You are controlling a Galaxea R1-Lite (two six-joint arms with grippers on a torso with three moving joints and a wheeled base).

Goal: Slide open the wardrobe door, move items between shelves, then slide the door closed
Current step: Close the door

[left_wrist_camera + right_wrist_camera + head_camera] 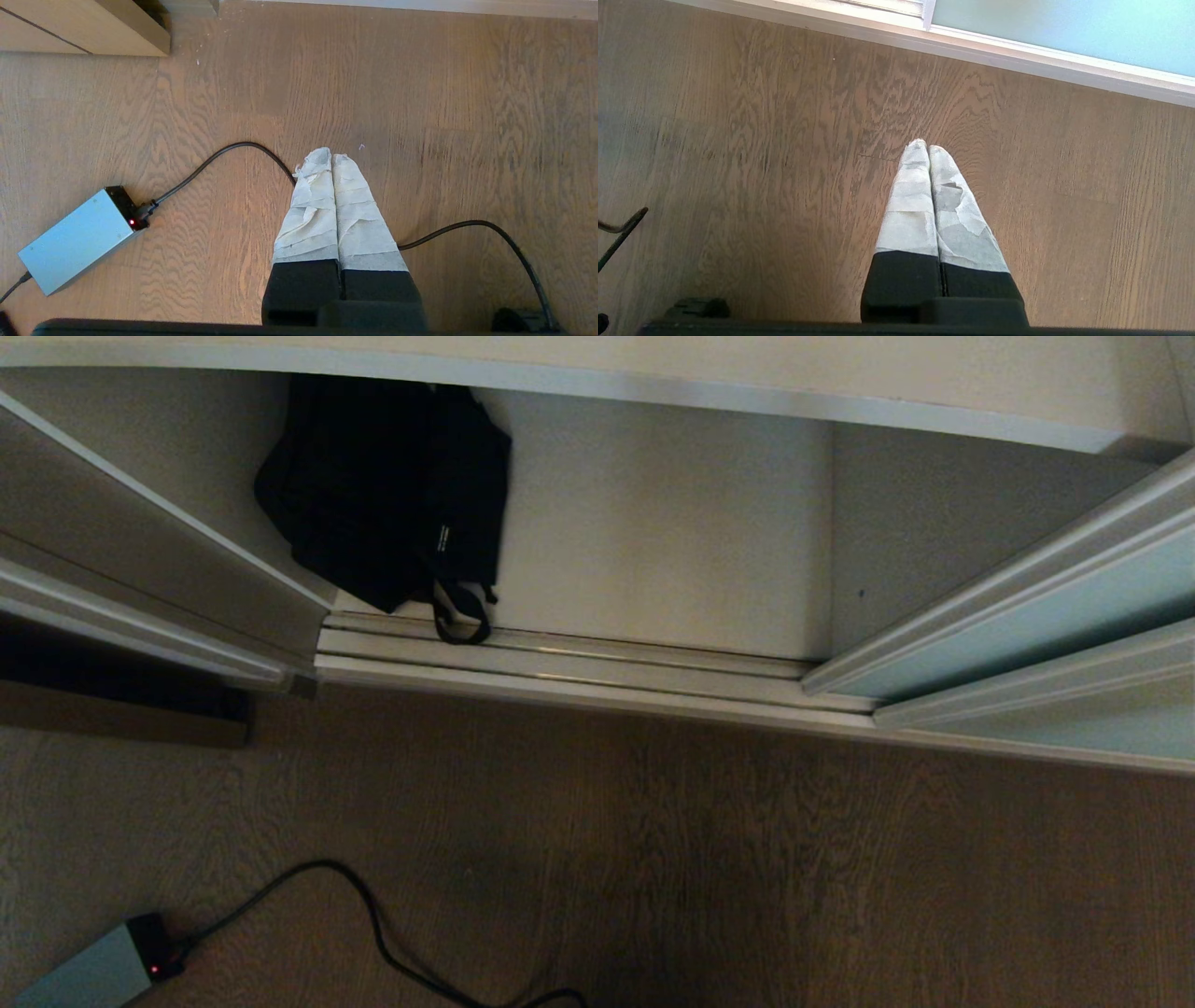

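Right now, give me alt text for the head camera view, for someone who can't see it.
A wardrobe stands open, its sliding wardrobe door pushed to the right. A black fabric bag lies on the bottom shelf at the left, one strap looping onto the door track. A cable crosses the wood floor.

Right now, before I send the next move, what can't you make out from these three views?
- Black bag: its top is hidden under the upper shelf in the head view; white label too small to read.
- Sliding door: cut off by the right edge of the head view.
- Left gripper and right gripper: neither arm is in the head view; the wrist views show mostly floor beneath, so their distance from the wardrobe is unclear.
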